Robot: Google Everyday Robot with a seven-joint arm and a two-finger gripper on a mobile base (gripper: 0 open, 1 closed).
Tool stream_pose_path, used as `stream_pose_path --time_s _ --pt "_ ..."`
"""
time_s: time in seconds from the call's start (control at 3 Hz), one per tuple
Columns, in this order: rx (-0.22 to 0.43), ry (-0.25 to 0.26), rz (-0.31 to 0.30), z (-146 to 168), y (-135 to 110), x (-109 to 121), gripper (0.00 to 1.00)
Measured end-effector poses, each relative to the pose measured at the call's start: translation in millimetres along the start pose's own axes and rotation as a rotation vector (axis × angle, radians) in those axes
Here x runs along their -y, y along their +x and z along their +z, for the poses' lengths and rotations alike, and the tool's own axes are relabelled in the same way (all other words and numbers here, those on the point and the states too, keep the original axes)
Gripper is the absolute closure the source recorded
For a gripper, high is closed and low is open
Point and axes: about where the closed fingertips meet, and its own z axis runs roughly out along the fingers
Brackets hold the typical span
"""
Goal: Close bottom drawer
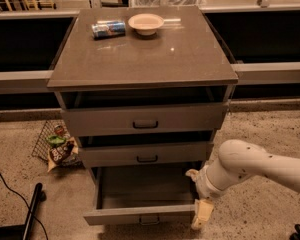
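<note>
The bottom drawer (140, 215) of the grey three-drawer cabinet (145, 59) is pulled well out, its inside dark and empty. Its flat front has a small dark handle at the centre. My white arm comes in from the right, and my gripper (202, 214) hangs at the drawer's right front corner, pointing down, beside the front panel. The middle drawer (146, 155) and the top drawer (145, 119) stand slightly ajar above it.
A can (108, 28) lies on its side and a bowl (146, 23) stands on the cabinet top. A wire basket with snack bags (56, 145) sits on the floor to the left. A black cable and pole (26, 214) lie at the lower left.
</note>
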Motion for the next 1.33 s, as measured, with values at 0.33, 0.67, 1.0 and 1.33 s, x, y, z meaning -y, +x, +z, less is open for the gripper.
stream_pose_path --time_s 0.33,0.67,1.0,1.33 --pt "0.060 -0.069 -0.030 68 19 3 0.00" --pt "0.060 -0.069 -0.031 69 19 3 0.00" --pt "0.056 -0.083 -0.056 94 25 5 0.00" --pt "0.084 -0.103 -0.119 140 40 12 0.00"
